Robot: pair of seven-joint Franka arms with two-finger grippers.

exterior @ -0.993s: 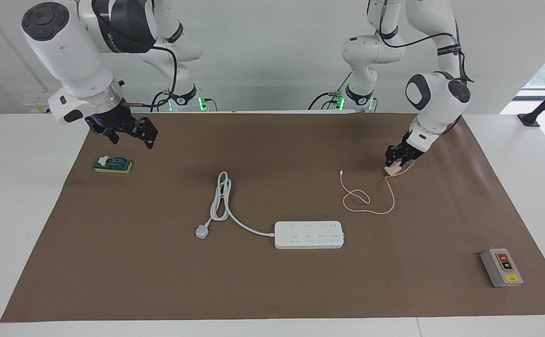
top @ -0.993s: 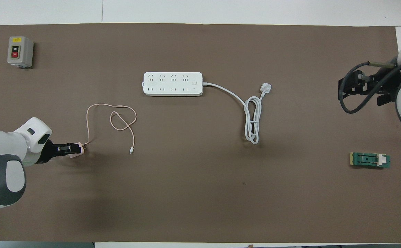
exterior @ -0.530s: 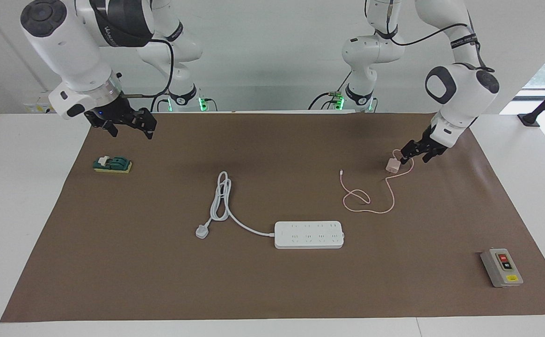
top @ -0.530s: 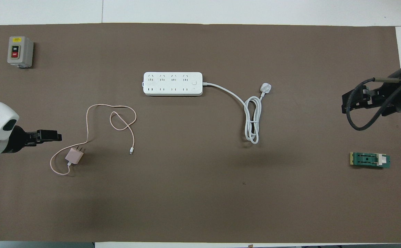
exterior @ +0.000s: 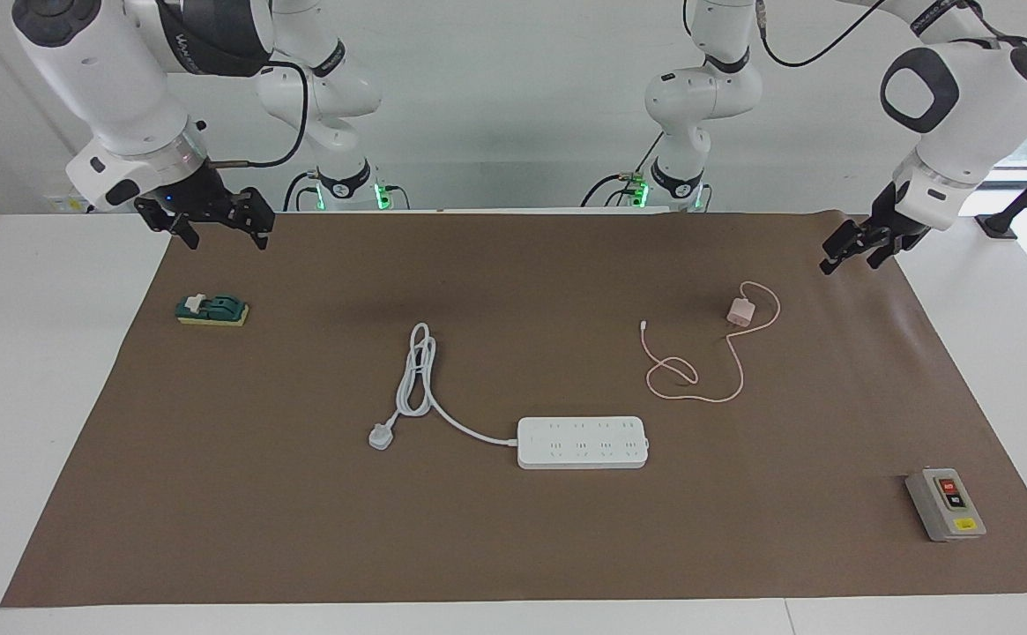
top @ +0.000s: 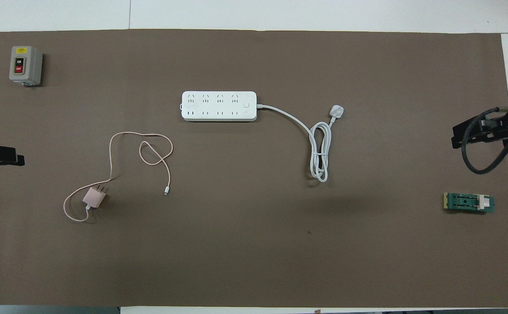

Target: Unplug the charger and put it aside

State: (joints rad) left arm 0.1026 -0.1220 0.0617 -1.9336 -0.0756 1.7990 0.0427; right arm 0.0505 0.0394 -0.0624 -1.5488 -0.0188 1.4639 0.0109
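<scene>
The left gripper [exterior: 846, 250] released the charger [exterior: 740, 312] onto the mat [exterior: 513, 529], opened, and rose toward the mat's edge at the left arm's end. The right gripper [exterior: 213, 222] rose slightly.

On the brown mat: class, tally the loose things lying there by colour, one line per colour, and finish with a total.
White: 1, the power strip with its cord
Pink: 1, the charger with its cable
Grey: 1, the switch box
Green: 1, the small block
Total: 4
</scene>
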